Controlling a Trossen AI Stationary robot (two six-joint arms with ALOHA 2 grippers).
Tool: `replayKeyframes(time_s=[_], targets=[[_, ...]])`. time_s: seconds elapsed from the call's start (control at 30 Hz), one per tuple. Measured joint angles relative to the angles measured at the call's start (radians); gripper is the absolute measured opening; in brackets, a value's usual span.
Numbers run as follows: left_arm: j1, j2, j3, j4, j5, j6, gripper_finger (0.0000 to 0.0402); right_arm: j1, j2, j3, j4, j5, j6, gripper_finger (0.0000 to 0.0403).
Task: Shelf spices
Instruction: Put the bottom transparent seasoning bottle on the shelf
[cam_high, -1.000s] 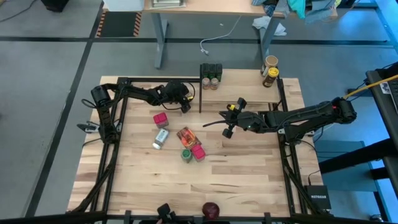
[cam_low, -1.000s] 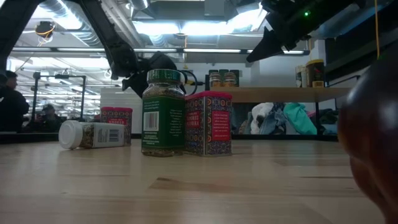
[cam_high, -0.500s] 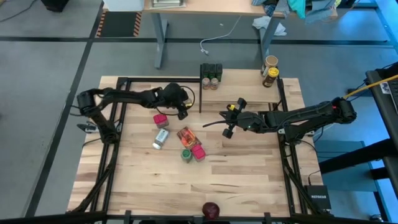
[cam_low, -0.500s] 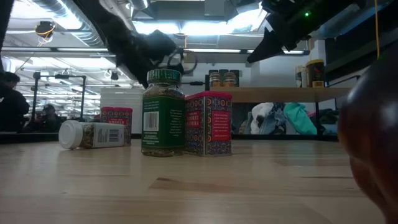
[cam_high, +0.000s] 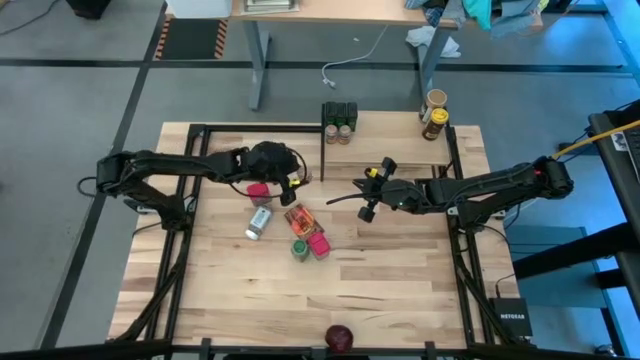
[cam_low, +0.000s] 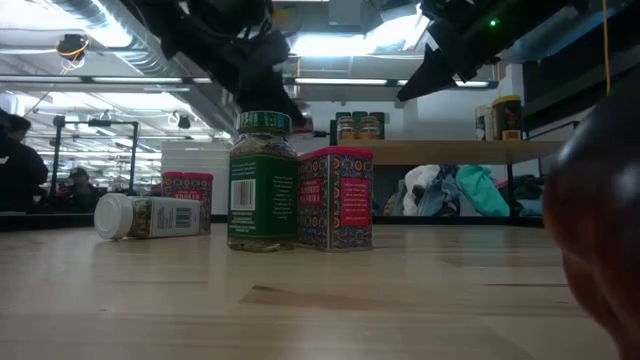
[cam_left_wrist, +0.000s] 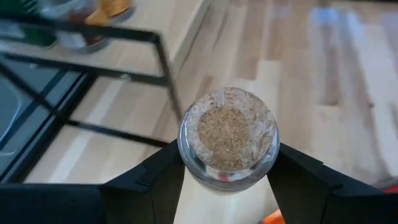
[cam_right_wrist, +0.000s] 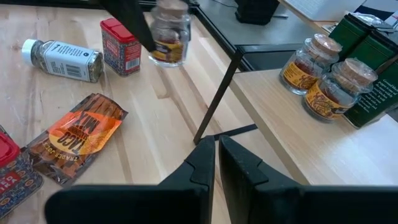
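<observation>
My left gripper (cam_high: 291, 178) hangs over the table's middle left, near the shelf's left post, shut on a small glass jar with a tan lid (cam_left_wrist: 227, 140); the right wrist view shows this jar (cam_right_wrist: 169, 34) in the air. My right gripper (cam_high: 365, 196) hovers shut and empty beside the shelf's left front corner. The shelf (cam_high: 395, 145) carries jars at its far left (cam_high: 340, 120) and far right (cam_high: 434, 115). On the table are a pink-red box (cam_high: 259, 192), a lying white-capped bottle (cam_high: 258, 222), an orange-red packet (cam_high: 299, 218), a green-lidded jar (cam_high: 299, 248) and another pink-red box (cam_high: 319, 244). My left gripper pinches the tan-lidded jar between its two fingers (cam_left_wrist: 160, 171), one on each side of the round glass body just under the lid (cam_left_wrist: 186, 149). The fingers come from above, pointing down at a slant. The jar is lifted clear of the table, roughly upright.
Thin black posts (cam_right_wrist: 217, 93) stand at the shelf's left front corner, close to both grippers. A dark red round object (cam_high: 340, 336) sits at the table's near edge. Bare planks lie to the near right of the spice cluster.
My left gripper, still shut on the jar, has moved a little toward the table's near edge, to the right of the pink-red box, while its arm's elbow has swung out toward the table's left edge. The right arm has kept still.
</observation>
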Motion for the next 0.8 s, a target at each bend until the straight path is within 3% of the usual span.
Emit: replayKeyframes(time_s=[0.37, 0.67, 0.8], targets=[[-0.033, 0.027, 0.141, 0.059, 0.039, -0.011, 0.0205, 0.000, -0.014, 0.000, -0.003, -0.045, 0.000, 0.0028], [-0.022, 0.245, 0.375, 0.018, 0.062, 0.058, 0.0205, 0.019, -0.177, 0.000, -0.073, -0.038, 0.000, 0.0028], [0.008, 0.333, 0.464, -0.010, 0.022, 0.086, 0.0205, 0.043, -0.248, 0.001, -0.112, -0.016, 0.000, 0.0028]])
